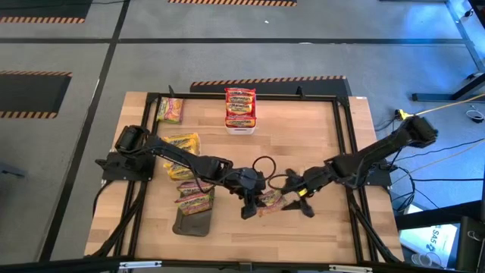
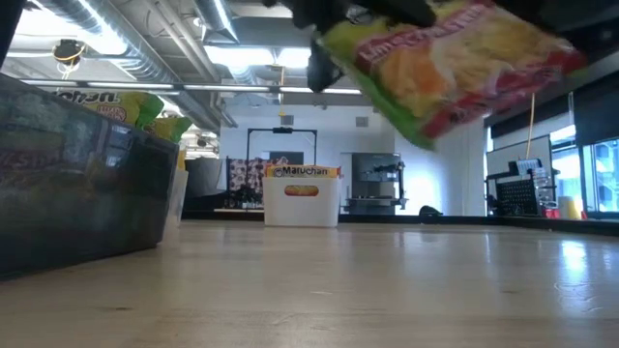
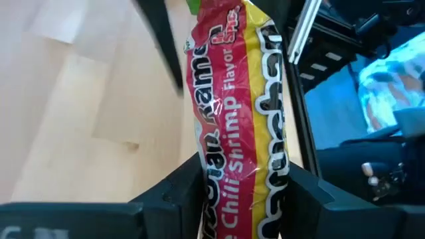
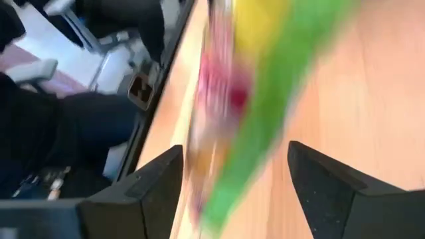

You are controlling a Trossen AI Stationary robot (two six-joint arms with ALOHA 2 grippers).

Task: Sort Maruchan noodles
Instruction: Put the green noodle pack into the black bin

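Observation:
One Maruchan packet (image 1: 270, 200), yellow with red and green bands, sits between my two grippers near the table's middle. In the low view the packet (image 2: 455, 68) is lifted and tilted. My left gripper (image 1: 254, 199) is shut on it. My right gripper (image 1: 297, 196) is open on the packet's right side; in the right wrist view its fingers (image 4: 159, 179) stand on either side of the blurred packet (image 4: 246, 99) without plainly touching it. More packets fill a white bin (image 1: 240, 127), lie loose (image 1: 170, 110) (image 1: 182, 144), and are stacked (image 1: 194, 199) on a dark tray (image 1: 191, 224). My left gripper (image 3: 246, 179) pinches the packet between its two fingers (image 3: 186, 192) at one end (image 3: 246, 199), and the length of the packet runs on away from the fingers. The packet is lifted clear of the table and tilted.
A black frame (image 1: 345, 144) borders the wooden table. In the low view a dark see-through bin (image 2: 77, 184) stands close on the left and the white bin with the Maruchan label (image 2: 302, 198) stands at the far edge. Bare wood lies toward the near right.

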